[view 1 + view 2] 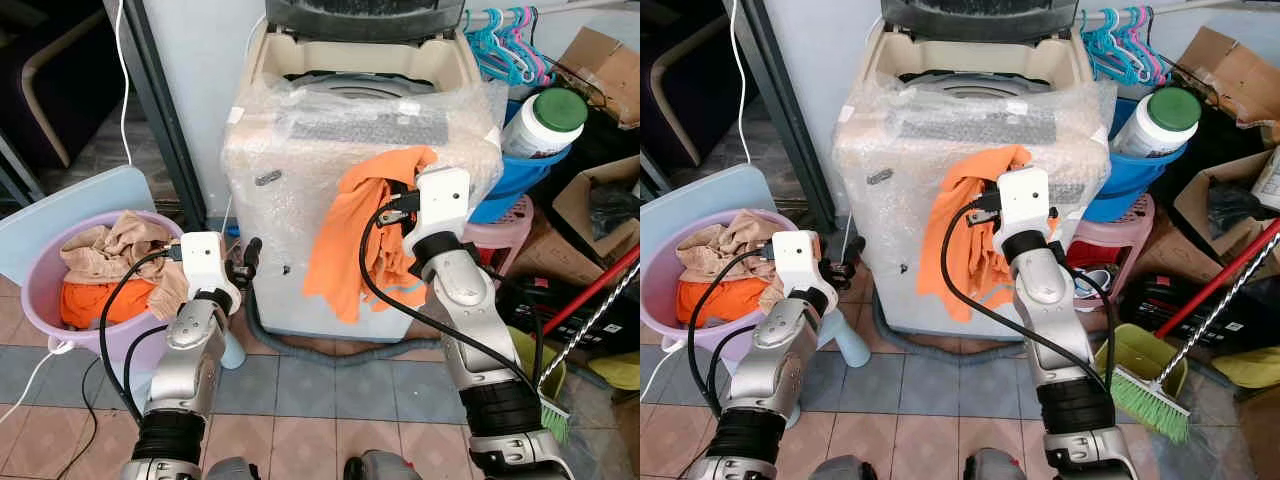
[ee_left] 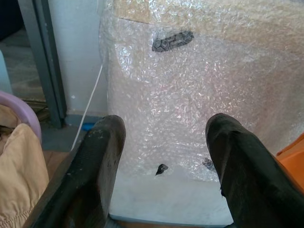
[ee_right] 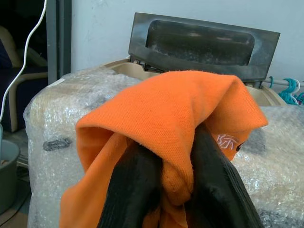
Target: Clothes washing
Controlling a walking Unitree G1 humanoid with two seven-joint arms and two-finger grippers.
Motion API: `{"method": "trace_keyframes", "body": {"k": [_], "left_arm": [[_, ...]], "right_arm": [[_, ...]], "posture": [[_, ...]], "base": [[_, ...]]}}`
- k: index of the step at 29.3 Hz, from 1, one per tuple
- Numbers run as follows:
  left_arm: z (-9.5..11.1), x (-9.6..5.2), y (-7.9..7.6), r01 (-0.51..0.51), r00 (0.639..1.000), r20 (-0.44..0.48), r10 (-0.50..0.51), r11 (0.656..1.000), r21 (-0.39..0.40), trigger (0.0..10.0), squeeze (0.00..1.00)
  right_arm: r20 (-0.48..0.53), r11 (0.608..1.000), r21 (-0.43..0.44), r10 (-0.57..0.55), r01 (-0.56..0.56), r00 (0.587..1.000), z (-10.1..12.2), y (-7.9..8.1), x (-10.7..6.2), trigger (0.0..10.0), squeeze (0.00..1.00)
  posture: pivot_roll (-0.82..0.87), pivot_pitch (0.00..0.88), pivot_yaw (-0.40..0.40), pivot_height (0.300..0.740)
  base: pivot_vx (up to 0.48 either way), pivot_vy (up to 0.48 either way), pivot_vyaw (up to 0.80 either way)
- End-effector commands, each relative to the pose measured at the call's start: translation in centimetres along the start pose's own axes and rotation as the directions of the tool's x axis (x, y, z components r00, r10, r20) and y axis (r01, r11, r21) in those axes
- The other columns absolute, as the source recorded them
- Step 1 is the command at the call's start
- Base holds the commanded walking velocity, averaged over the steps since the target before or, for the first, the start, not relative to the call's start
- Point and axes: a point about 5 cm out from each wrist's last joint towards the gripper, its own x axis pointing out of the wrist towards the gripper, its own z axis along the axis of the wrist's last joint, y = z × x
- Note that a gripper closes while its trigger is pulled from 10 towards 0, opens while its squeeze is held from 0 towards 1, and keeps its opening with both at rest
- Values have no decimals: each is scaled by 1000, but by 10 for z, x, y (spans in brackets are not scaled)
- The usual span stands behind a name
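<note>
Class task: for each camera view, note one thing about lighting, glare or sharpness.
Left eye view: even daylight, sharp; glare on the bubble wrap around the washing machine. Left wrist view: open left gripper fingers close and soft. Right wrist view: orange shirt sharp in the right gripper, lid shadowed.

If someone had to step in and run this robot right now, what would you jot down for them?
Right gripper: shut on an orange shirt, raised in front of the bubble-wrapped washing machine, whose lid is open.
Left gripper: open, empty, low by the washer's front.
Purple basin on the robot's left holds beige and orange clothes.
Done: one shirt lifted.
Left: drop it into the drum, then load what remains in the basin.
</note>
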Motion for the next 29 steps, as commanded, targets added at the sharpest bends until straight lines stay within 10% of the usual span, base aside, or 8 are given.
{"method": "trace_keyframes", "body": {"k": [1,16,29], "left_arm": [[-3,-3,1,6,1000,-15,-6,1000,2,10000,0],[0,4,-6,48,999,-4,-48,999,-1,10000,0],[-6,-14,-1,16,1000,-13,-16,1000,-6,10000,0]], "right_arm": [[98,999,-17,41,-39,994,22,0,9,10000,0],[210,989,-151,34,-2,977,53,-27,26,10000,0],[431,940,-326,244,-102,869,136,-6,71,10000,0]], "posture": [[-121,0,31,740],[-112,3,52,740],[-42,15,8,740]], "base": [[0,0,0],[199,0,0],[414,0,0]]}}
